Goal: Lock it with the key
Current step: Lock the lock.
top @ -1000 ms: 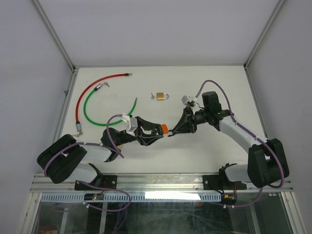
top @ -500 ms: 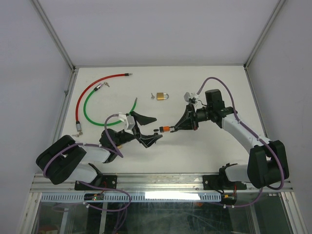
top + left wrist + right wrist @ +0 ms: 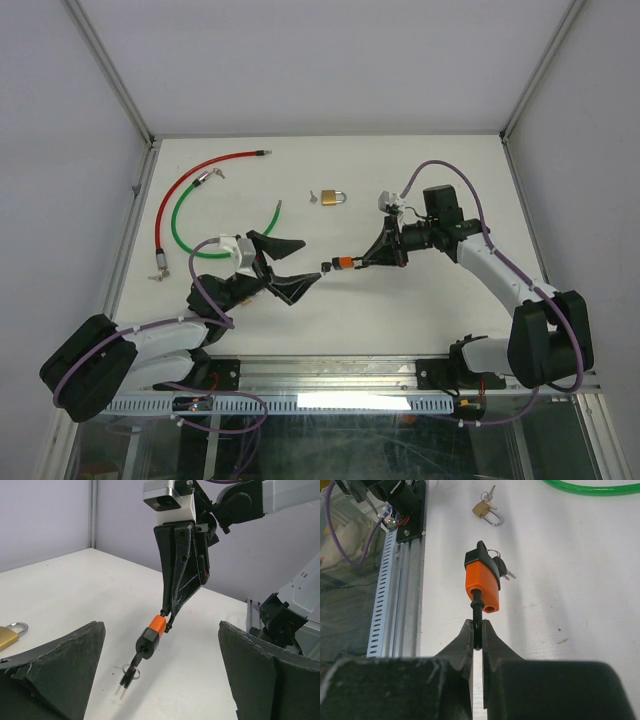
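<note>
An orange-and-black lock [image 3: 341, 264] [image 3: 155, 630] [image 3: 483, 584] hangs above the table. My right gripper [image 3: 360, 261] [image 3: 478, 629] is shut on its thin black shackle pin. A key [image 3: 129, 674] [image 3: 501, 569] sticks in the lock's black end, and a second key hangs from its ring. My left gripper [image 3: 306, 262] [image 3: 161, 652] stands wide open just left of the lock. Its fingers [image 3: 60, 665] are to either side of the keys without touching them.
A brass padlock [image 3: 332, 197] [image 3: 488, 511] [image 3: 6, 636] with its own keys lies on the table behind the arms. A red cable [image 3: 178, 187] and a green cable [image 3: 205, 250] curve at the back left. The aluminium rail [image 3: 390, 595] marks the table's near edge.
My left gripper has opened wide, let go of the lock's key end and drawn back to the left. The right gripper still holds the lock in nearly the same spot.
</note>
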{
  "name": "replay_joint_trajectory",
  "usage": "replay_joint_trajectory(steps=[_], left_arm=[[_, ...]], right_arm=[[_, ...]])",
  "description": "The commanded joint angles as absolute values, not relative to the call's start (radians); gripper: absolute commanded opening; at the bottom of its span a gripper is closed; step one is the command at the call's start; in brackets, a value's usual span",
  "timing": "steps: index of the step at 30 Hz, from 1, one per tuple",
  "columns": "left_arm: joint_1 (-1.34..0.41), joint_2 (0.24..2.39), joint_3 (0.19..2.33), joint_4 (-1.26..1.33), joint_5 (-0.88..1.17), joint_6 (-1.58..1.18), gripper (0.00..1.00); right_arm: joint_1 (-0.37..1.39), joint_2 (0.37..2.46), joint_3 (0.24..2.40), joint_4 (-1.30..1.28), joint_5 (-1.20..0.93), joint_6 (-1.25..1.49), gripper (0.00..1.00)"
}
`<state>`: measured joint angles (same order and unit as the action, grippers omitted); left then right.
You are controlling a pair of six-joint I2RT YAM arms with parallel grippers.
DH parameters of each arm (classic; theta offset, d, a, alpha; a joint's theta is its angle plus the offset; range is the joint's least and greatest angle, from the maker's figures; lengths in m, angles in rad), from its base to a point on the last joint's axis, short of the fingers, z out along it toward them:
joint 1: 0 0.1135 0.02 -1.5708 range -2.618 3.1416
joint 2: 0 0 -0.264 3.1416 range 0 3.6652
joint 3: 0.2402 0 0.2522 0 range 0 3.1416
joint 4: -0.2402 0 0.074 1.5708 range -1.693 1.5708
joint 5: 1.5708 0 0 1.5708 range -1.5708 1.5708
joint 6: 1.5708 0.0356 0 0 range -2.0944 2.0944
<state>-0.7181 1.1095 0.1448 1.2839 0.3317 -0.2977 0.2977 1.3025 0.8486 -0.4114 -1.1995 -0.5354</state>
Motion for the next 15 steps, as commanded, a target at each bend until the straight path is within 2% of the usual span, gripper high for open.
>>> replay_joint_trajectory(steps=[1,6,15], left_arm=[[-0.708,1.04,0.134,1.148,0.346,-0.345,0.99],[-0.707,1.002,0.144,1.04,0.381,-0.313,0.99],[-0.707,1.049,0.142,1.077,0.432,-0.309,0.99]], right_arm=[[0.294,1.26,0.92,-0.465,-1.216,-0.641,0.0],[0.293,1.261,0.927,-0.508,-1.213,-0.695,0.0],[0.294,1.263,0.923,-0.519,-1.212,-0.721,0.0]])
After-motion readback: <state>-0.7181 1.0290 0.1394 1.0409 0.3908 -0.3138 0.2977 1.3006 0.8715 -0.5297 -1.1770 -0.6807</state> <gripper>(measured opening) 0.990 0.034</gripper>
